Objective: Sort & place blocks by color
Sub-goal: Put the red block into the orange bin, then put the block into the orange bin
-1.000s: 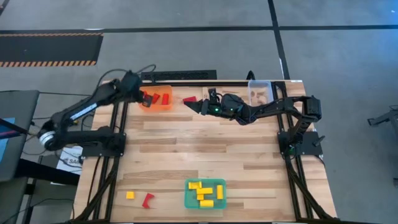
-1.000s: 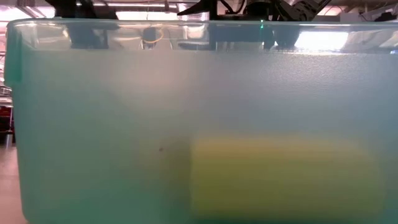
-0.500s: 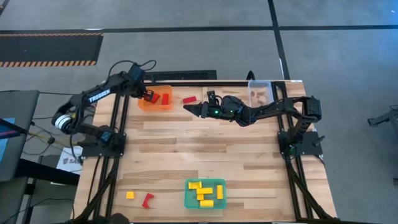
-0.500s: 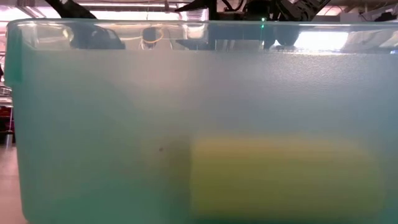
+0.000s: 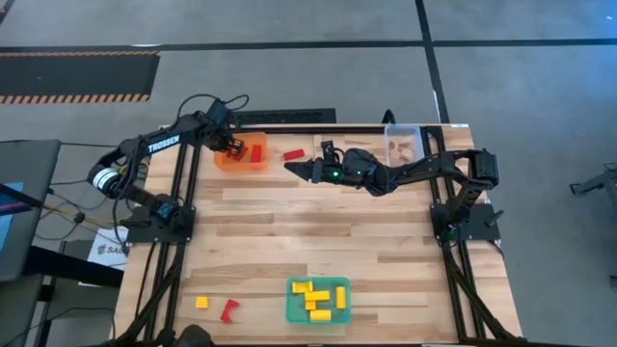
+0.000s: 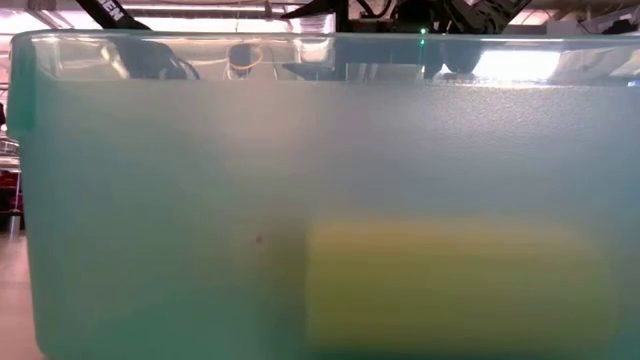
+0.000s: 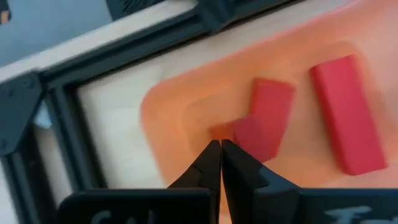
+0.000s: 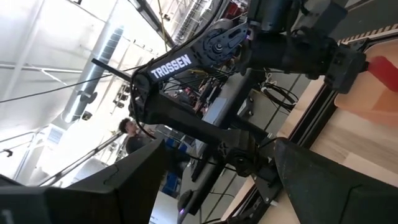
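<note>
**Small hard blocks, best pinched across the narrow sides**

The left hand [image 5: 231,147] hangs over the orange tray [image 5: 228,160] at the far left of the desk [image 5: 318,231], its fingers pressed together and holding nothing; the left wrist view shows their tips meeting just above the red blocks [image 7: 346,114] lying in that tray. The right hand [image 5: 301,166] reaches across the far middle of the desk with its fingers spread wide, close to a loose red block [image 5: 294,153] lying just beside the orange tray.

Yellow blocks [image 5: 316,296] fill the green tray [image 5: 292,312] at the near edge. A yellow block [image 5: 201,302] and a red one [image 5: 228,310] lie loose at the near left. A clear tray [image 5: 402,127] with pale blocks stands at the far right.

The blocks look stiff, light and smooth-faced, unlikely to break if dropped. A pinch across the two long sides, near the middle, would probably hold best; a grip near an end may let a block swivel or slip.
</note>
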